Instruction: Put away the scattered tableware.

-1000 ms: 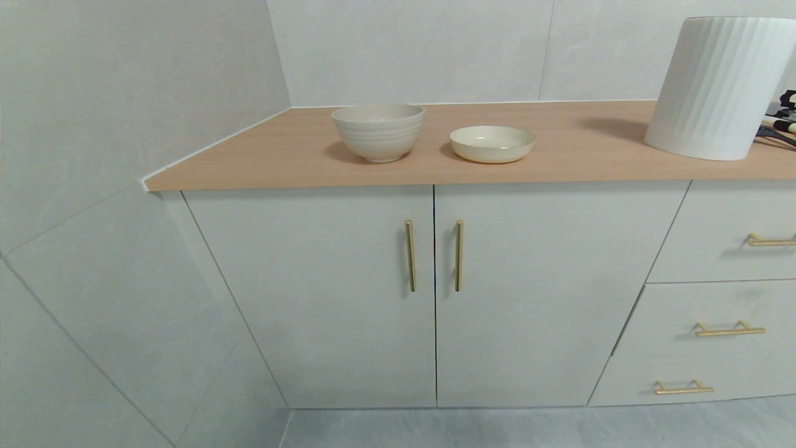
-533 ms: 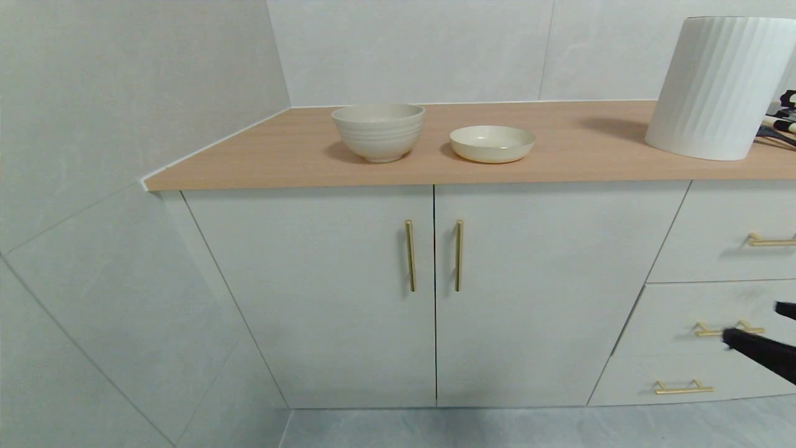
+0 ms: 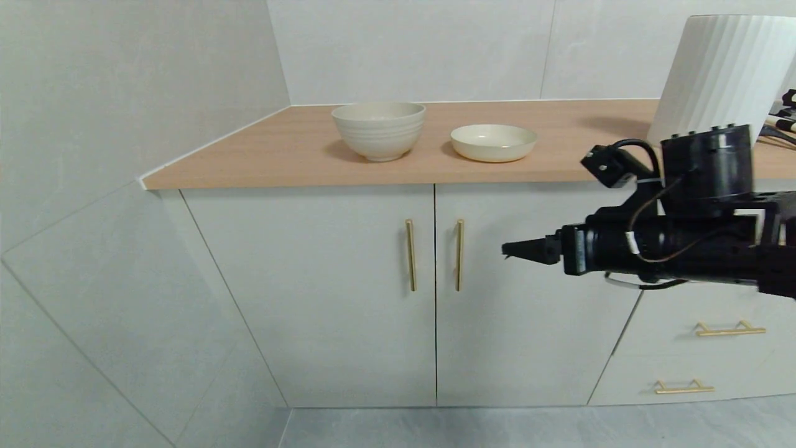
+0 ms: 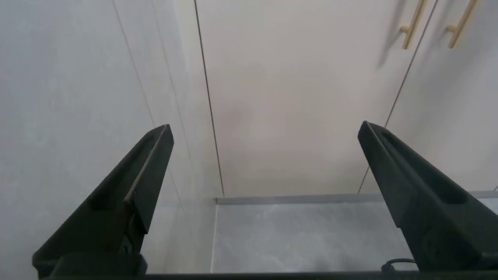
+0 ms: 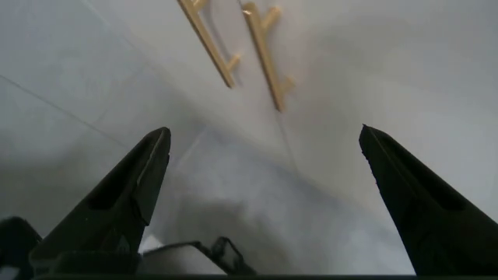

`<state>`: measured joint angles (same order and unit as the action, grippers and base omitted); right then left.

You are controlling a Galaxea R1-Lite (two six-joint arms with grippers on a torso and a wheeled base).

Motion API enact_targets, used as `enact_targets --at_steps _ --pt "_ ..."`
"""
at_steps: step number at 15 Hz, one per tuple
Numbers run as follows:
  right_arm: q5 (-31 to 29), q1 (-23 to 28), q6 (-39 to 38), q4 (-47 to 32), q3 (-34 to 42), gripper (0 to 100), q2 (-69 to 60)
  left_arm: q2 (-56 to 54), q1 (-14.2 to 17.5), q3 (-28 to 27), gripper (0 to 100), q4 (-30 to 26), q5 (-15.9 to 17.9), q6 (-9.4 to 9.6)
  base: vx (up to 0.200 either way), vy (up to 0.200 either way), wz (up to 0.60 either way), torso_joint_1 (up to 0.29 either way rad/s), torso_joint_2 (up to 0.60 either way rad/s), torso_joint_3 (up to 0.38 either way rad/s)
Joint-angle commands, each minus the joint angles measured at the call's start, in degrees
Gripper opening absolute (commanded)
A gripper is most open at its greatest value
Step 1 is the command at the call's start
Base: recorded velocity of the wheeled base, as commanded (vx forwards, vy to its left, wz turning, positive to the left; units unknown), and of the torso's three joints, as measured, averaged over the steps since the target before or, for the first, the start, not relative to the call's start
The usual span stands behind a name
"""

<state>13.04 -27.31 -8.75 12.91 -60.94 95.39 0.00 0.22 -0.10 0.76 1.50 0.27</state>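
Right fingers (image 3: 527, 249) appear edge-on in the head view, in front of the right-hand cabinet door (image 3: 535, 323) and below the edge of the surface (image 3: 280, 149). Their tips point toward the two brass door handles (image 3: 458, 255) and are apart from them. Their spacing cannot be judged from this angle.

The bowl (image 3: 379, 130) is deep and pale beige, with ribbed bands round its outside. It stands upright on the wooden surface toward the wall corner. The dish (image 3: 493, 142) is cream, round and shallow, and sits just to the right of the bowl without touching it. A tall white ribbed cylinder (image 3: 715, 68) stands at the right end, with the right wrist overlapping its lower part. Dark-handled utensils (image 3: 785, 118) lie beside it. Both doors are shut, as are the drawers (image 3: 729, 298) to the right.

In the left wrist view, the left fingers (image 4: 144, 187) are spread wide with nothing between them. They are low before the cabinet front, near the grey floor (image 4: 311, 233).

In the right wrist view, the right fingers are spread wide and hold nothing. The two brass handles lie beyond them.
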Motion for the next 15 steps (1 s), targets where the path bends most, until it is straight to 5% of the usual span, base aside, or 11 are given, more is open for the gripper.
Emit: enact_targets --at_steps 1,7,15 --pt "0.23 -2.31 -2.76 0.89 -6.21 100 11.31 0.00 0.04 0.01 100 0.04 -0.01 0.00 0.000 0.000 0.00 0.000 0.00 0.000" --pt "-0.04 -3.10 -8.83 16.36 -8.84 100 19.92 0.00 0.04 0.01 100 0.04 -0.01 0.00 0.000 0.000 0.00 0.000 0.00 0.000" --pt "-0.21 -4.86 -14.27 23.13 -10.25 100 24.05 0.00 0.04 0.01 100 0.04 -0.01 0.00 0.000 0.000 0.00 0.000 0.00 0.000"
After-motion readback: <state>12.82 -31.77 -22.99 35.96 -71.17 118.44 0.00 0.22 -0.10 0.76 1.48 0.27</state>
